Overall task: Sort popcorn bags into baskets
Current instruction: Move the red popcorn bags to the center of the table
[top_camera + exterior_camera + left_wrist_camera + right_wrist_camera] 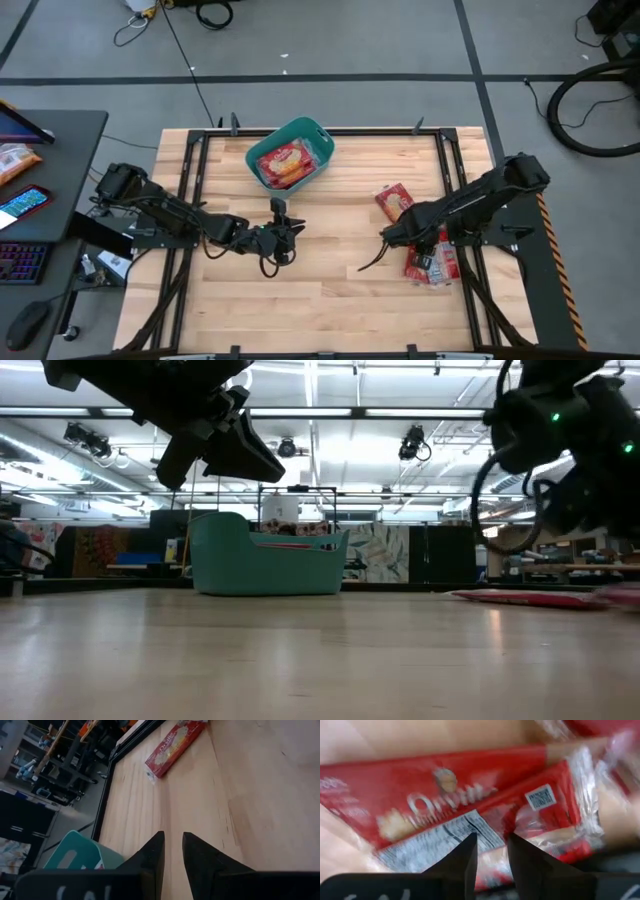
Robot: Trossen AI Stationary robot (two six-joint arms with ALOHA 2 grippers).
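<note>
We work over the wooden table [330, 300], largest thing in sight, with the teal basket [312, 132] at its far edge already carrying a few red popcorn bags [283, 163]. That basket sits just beyond our left claw [283, 226], which hovers above bare wood with nothing between its fingers and only a narrow gap showing between them.

The remaining bags lie on the other side. A small pile of popcorn bags [432, 262] rests directly beneath our right claw [393, 236], and a single bag [393, 201] lies just beside it, toward the basket. In the right wrist view the nearest packet [445, 800] stretches crosswise to the fingers, its long axis running across the claw's narrow gap, which holds nothing yet.

We judge the right arm far nearer to the pile, so the next pick falls to it.
</note>
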